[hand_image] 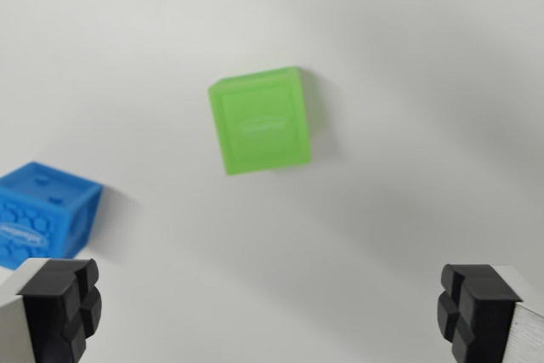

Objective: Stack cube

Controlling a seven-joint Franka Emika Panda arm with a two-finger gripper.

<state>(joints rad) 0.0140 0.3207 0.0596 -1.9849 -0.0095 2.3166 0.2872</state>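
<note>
A green cube lies on the white surface near the middle of the wrist view, slightly tilted. A blue cube with a honeycomb pattern sits at the wrist view's left edge, partly cut off. My gripper is open, with its black fingertips showing at the two bottom corners. Nothing is between them. Both cubes lie beyond the fingertips, the green one roughly centred between them and the blue one just above the left fingertip.
The white tabletop fills the rest of the view, with soft shadows beside each cube.
</note>
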